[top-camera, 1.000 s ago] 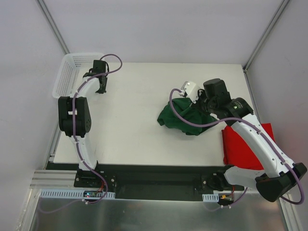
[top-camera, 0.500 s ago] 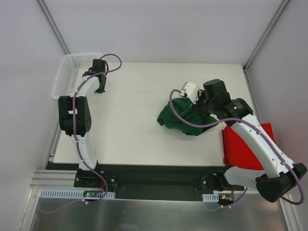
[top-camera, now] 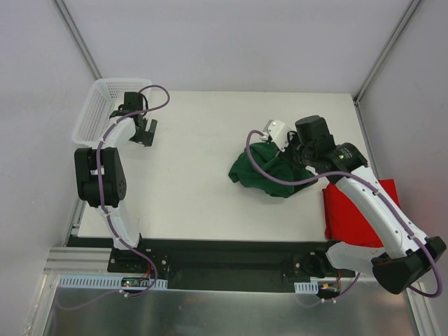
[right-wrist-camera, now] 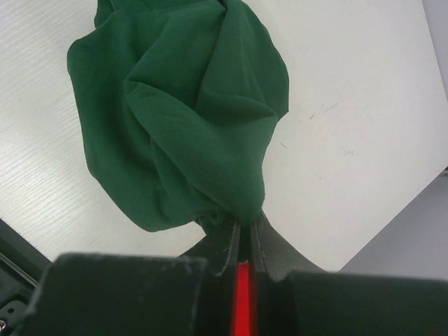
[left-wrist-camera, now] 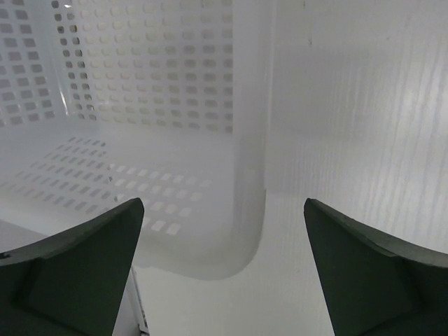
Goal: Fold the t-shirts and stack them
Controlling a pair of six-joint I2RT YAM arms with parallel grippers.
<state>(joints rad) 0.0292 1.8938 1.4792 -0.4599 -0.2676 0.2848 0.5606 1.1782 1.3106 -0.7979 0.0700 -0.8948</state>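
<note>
The dark green t-shirt (top-camera: pixel 260 172) hangs bunched over the table right of centre. My right gripper (top-camera: pixel 295 157) is shut on a fold at its right edge; in the right wrist view the closed jaws (right-wrist-camera: pixel 245 225) pinch the green cloth (right-wrist-camera: pixel 182 119), which spreads crumpled ahead of them. The red t-shirt (top-camera: pixel 358 213) lies flat at the table's right edge, under my right arm, and shows as a red strip (right-wrist-camera: pixel 241 301) between the fingers. My left gripper (top-camera: pixel 143 131) stands open and empty at the far left by the basket, its fingers wide apart (left-wrist-camera: pixel 222 280).
A white mesh basket (top-camera: pixel 103 99) sits at the table's far left corner; its rounded corner and perforated wall (left-wrist-camera: pixel 140 84) fill the left wrist view just ahead of the fingers. Grey walls surround the white table (top-camera: pixel 189 189).
My left gripper has opened and swung a little left, towards the basket. The right arm and the green shirt have not moved.
</note>
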